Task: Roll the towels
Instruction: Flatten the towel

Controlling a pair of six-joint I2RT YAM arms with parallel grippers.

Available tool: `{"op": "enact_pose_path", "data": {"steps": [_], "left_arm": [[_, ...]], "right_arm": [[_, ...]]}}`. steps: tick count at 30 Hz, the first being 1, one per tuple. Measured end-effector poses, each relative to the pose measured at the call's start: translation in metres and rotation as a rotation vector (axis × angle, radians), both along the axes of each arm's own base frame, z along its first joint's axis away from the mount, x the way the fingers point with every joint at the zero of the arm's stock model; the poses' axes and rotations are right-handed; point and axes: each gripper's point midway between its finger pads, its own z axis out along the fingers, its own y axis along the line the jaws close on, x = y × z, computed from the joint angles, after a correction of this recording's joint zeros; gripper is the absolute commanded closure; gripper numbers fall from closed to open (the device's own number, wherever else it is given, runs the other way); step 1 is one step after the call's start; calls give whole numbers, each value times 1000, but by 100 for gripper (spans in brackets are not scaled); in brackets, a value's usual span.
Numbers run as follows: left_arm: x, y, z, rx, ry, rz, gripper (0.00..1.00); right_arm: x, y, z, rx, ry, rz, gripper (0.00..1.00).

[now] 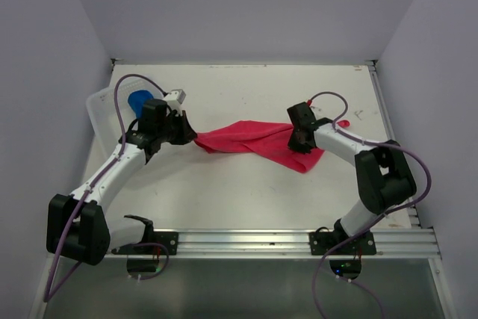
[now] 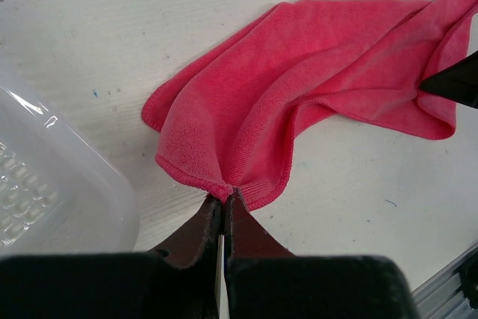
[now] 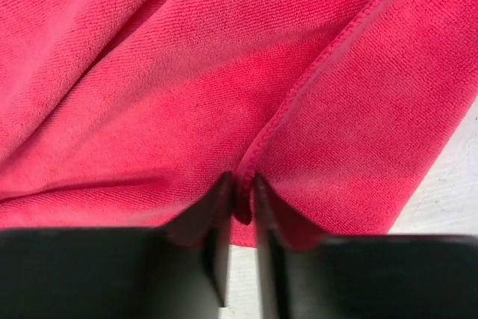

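Left gripper (image 1: 193, 137) and right gripper (image 1: 302, 141), overhead: one at each end of your pink towel (image 1: 250, 140), mid-table and unrolled; blue towel (image 1: 138, 101) in the basket (image 1: 95, 110). Left wrist: jaws clamped together on a towel corner. Right wrist: jaws nipping a hem fold, so your rolling looks barely begun.

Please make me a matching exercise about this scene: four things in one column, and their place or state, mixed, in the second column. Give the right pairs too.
1 blue towel
2 pink towel
3 basket
4 left gripper

A shut on a cloth edge
B lies inside the basket
C stretched across the middle of the table
D translucent plastic, far left

Pairs: 1-B, 2-C, 3-D, 4-A
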Motion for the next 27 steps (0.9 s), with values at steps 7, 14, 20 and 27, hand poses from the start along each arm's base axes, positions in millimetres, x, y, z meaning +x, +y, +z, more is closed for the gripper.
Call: {"op": "enact_pose_path", "data": {"steps": [7, 14, 20, 27], "left_arm": [[0, 0, 0, 0, -1, 0, 100], [1, 2, 4, 4, -16, 11, 100], [1, 2, 5, -21, 5, 54, 100], [13, -1, 14, -129, 66, 138, 100]], "right_arm": [[2, -3, 4, -11, -10, -20, 100], [5, -33, 71, 25, -152, -98, 100], [-4, -109, 139, 60, -323, -291, 100], [-32, -176, 166, 129, -392, -482, 100]]}}
